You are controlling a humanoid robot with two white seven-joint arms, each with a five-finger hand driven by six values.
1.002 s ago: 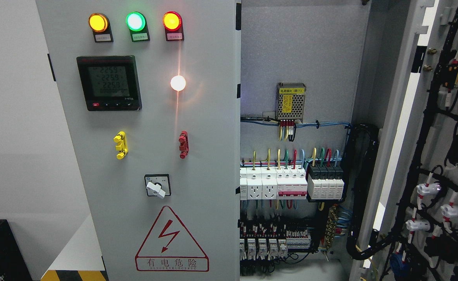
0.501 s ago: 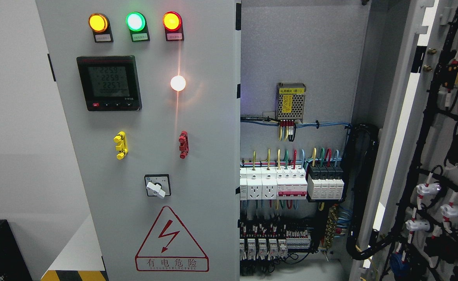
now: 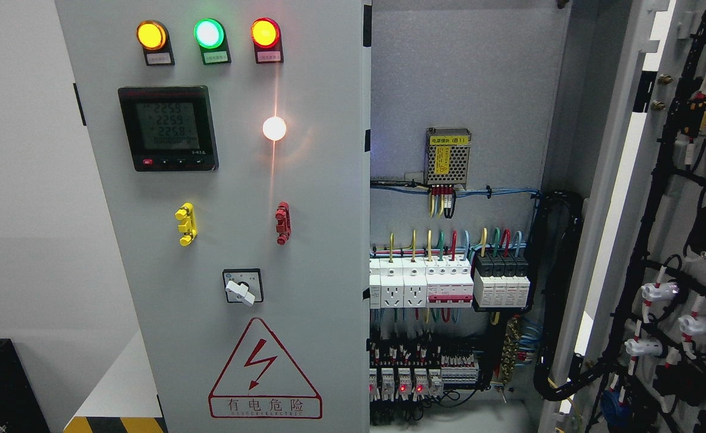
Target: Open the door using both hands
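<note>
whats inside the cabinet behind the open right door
A metal power supply, a row of white breakers, coloured wires and relays below. The closed left door hides the rest.

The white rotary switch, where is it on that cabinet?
Head view, left door: the rotary switch sits low, just above the red warning triangle.

Grey left door (image 3: pixel 323 240) carries amber (image 3: pixel 151 34), green (image 3: pixel 208 32) and red lamps (image 3: pixel 265 32); red-outlined warning triangle (image 3: pixel 264 370); floor stripe (image 3: pixel 112 424) apparently yellow-black.
</note>
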